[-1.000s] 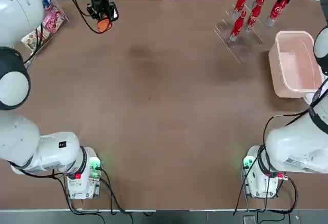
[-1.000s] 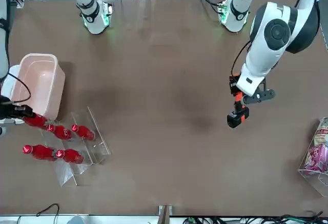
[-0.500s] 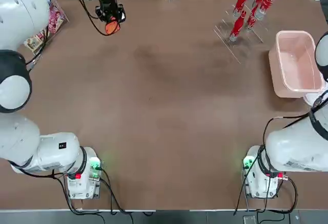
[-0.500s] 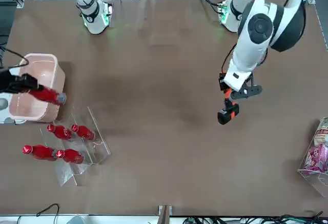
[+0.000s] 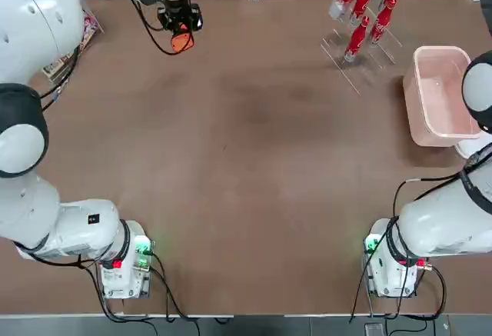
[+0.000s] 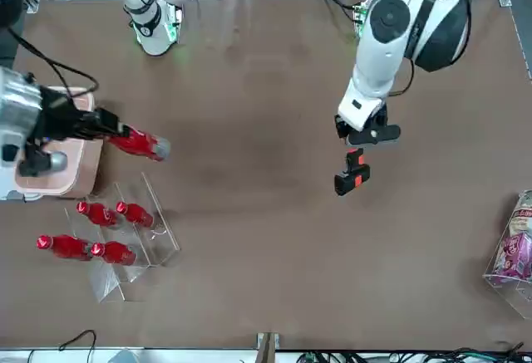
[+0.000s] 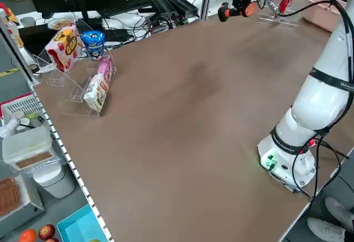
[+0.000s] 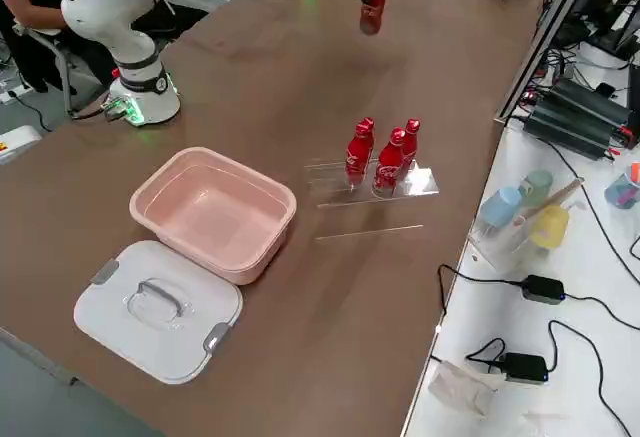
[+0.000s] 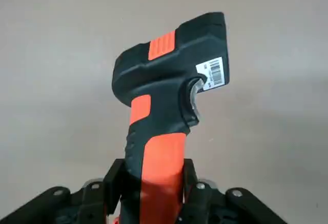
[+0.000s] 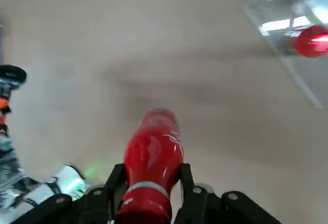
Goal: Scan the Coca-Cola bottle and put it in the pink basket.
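Observation:
My right gripper [image 6: 106, 122] is shut on a red Coca-Cola bottle [image 6: 137, 143] and holds it in the air, tilted, between the pink basket [image 6: 83, 179] and the table's middle. The right wrist view shows the bottle [image 10: 152, 155] clamped between the fingers [image 10: 114, 183]. In the top view the pink basket [image 5: 446, 98] stands at the right edge. My left gripper [image 6: 366, 134] is shut on the orange handle of a black and orange scanner [image 6: 352, 172], seen close in the left wrist view [image 9: 171, 80]. The scanner [image 5: 181, 40] hangs over the far left of the table.
A clear acrylic rack [image 5: 361, 53] at the far right holds several more red bottles [image 6: 96, 212]. A white lid [image 8: 160, 307] lies beside the basket. Snack packs in a clear stand [image 7: 91, 70] sit at the table's left edge. Wide bare tabletop [image 5: 254, 167] lies between the arms.
The right gripper has lifted the bottle out of the rack and carried it past the basket toward the table's middle. The left gripper has moved the scanner to the right.

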